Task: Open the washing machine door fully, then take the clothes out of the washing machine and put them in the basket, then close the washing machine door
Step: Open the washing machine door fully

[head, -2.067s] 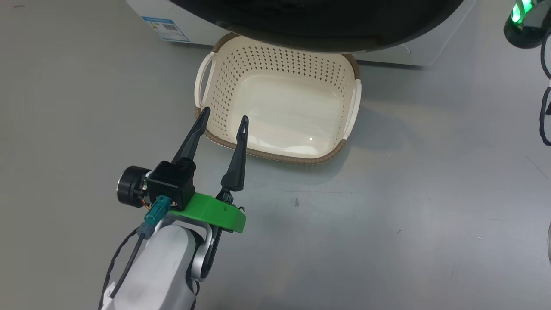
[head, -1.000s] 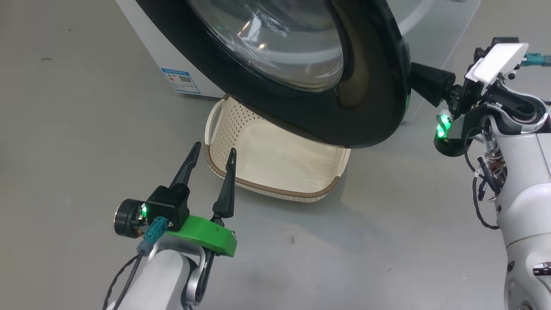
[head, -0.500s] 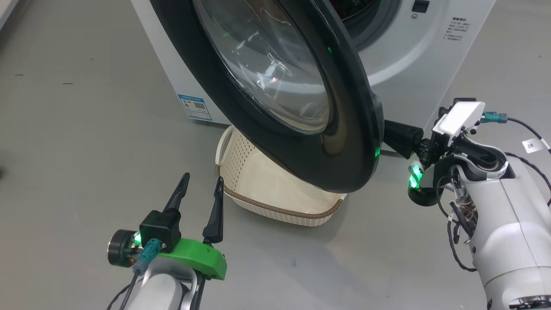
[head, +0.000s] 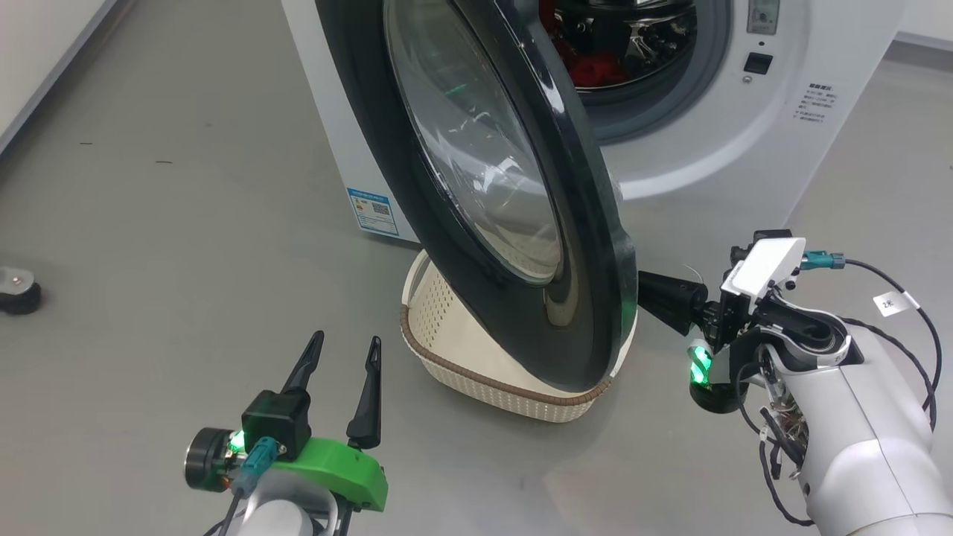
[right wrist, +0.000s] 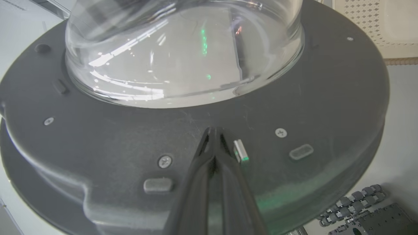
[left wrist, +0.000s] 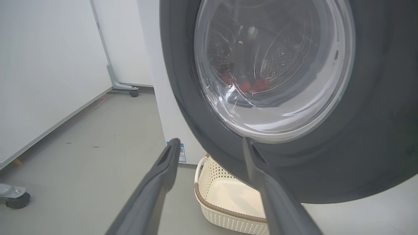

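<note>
Step in hand, by my reading: opening the washing machine door (head: 506,186) fully. It stands part-way open, swung out from the washing machine (head: 707,149), with its lower edge above the basket (head: 476,377) on the floor (head: 186,223).

Right tool (right wrist: 213,130): fingers pressed together with nothing between them. The tips are at the door's inner face, just below the glass bowl (right wrist: 183,55) and beside a small metal tab (right wrist: 241,150).

Left tool (head: 345,339): fingers spread wide and empty, low on the door's outer side and apart from it.

Doing it well:
- Push on the dark plastic ring, not the glass.
- Follow the door's arc, so the closed tips do not skid towards the rim.
- Watch the bottom edge as it passes over the basket rim.
- Hold the left tool out of the swing path.

Hard to make out:
- The tips probably touch the door, but the right wrist view does not settle contact against a hair's gap.
- The hinge side is cut off.
- The clothes (head: 595,71) show as red patches in the drum; how many there are cannot be told.
- The far part of the basket is hidden behind the door.
</note>
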{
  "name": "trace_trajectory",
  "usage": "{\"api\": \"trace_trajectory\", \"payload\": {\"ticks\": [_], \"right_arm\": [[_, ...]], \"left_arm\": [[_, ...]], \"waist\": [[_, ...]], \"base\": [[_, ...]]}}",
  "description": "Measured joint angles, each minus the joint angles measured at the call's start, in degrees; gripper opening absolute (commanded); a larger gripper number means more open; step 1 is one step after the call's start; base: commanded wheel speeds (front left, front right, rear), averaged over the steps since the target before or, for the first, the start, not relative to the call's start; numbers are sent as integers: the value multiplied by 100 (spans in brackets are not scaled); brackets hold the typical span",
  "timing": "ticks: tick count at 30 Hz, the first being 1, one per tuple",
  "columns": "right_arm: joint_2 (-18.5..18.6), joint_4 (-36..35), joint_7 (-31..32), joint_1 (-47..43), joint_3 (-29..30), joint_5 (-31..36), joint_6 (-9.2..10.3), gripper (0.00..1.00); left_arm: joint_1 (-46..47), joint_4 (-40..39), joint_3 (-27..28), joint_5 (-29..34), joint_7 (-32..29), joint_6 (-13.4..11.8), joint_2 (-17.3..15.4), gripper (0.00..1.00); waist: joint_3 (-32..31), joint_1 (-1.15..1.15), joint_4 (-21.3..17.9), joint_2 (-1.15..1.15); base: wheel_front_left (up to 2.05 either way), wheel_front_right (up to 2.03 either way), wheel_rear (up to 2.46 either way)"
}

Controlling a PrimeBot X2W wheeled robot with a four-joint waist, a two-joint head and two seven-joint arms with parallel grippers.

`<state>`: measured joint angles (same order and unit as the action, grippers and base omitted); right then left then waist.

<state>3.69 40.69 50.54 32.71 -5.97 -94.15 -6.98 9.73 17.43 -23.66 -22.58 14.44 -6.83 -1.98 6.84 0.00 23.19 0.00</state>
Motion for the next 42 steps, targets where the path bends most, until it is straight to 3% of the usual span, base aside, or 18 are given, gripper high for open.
{"api": "trace_trajectory", "payload": {"ticks": [10, 28, 42], "right_arm": [[0, -502, -116, -491, -762, -800, 0, 0], [-7, -1206, -759, -912, -2069, -1405, 0, 0], [-12, -1407, -1383, -996, -2272, -1483, 0, 0]], "left_arm": [[-52, 27, -98, 59, 0, 0, -14, 100], [-155, 60, -52, 109, 0, 0, -36, 100], [-180, 31, 65, 160, 0, 0, -35, 100]], "waist": [[-162, 0, 341, 0], [-325, 0, 761, 0], [-300, 0, 726, 0]], "base": [[0, 0, 0], [0, 0, 0], [0, 0, 0]]}}
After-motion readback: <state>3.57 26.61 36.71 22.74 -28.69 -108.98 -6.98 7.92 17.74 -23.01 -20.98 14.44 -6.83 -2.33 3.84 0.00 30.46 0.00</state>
